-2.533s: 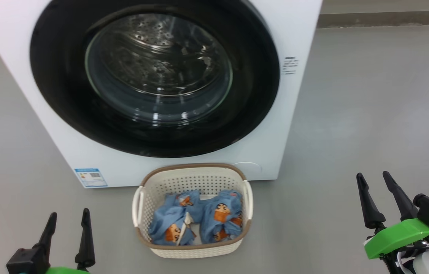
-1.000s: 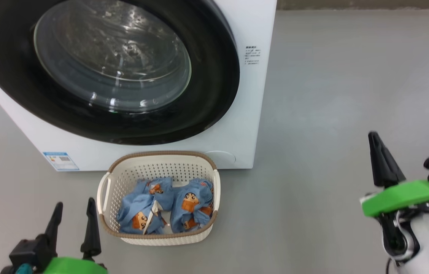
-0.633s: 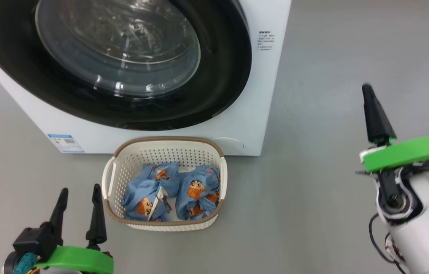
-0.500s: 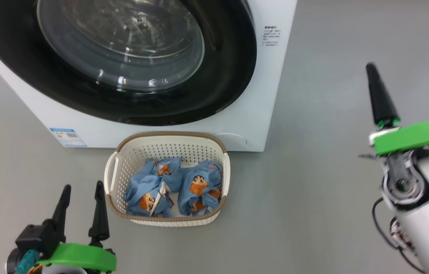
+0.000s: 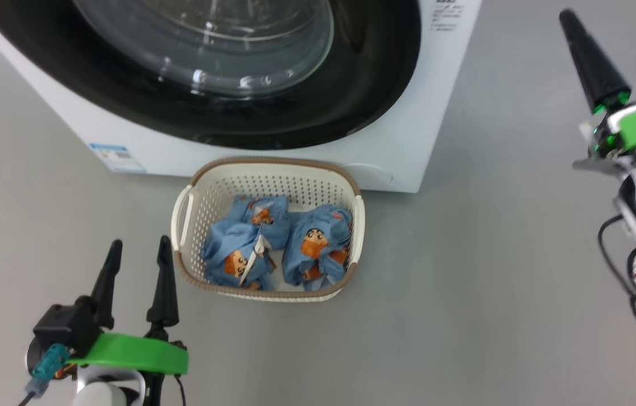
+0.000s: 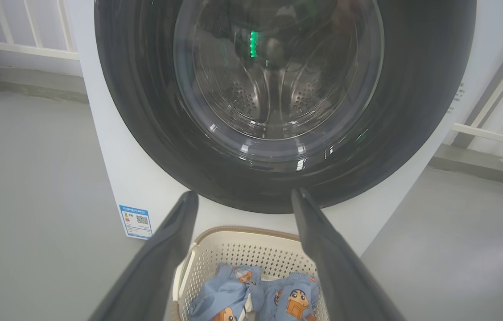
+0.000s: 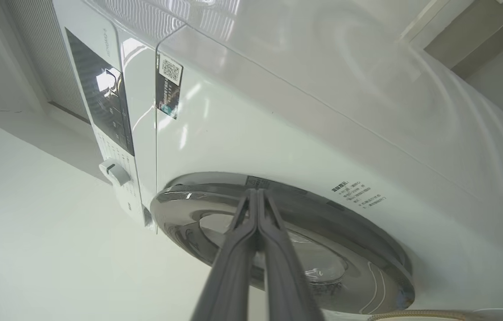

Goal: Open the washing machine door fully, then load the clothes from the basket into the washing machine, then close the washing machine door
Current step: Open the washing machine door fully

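A bare grey floor [image 5: 493,282] stretches in front of a white washing machine [image 5: 436,113], whose glossy black washing machine door [image 5: 363,73] sits shut and flush against the cabinet, the steel drum visible through its glass porthole. Just in front of the machine, under the door's lower edge, the cream basket [image 5: 273,186] with its brown rim stands on the floor, and the clothes [image 5: 315,251], two blue bundles printed with cartoon faces, lie side by side in it. A blue energy sticker [image 5: 118,158] marks the machine's lower corner to the basket's left. At lower left, the left gripper [image 5: 140,242] hovers just beside the basket's left handle, its two dark fingers spread wide and empty. At upper right, the right gripper [image 5: 567,17] is raised off the machine's right side, clear of it, its fingers pressed together and holding nothing; its wrist camera looks along them at the edge of the door. White railings [image 6: 24,44] line the wall behind.
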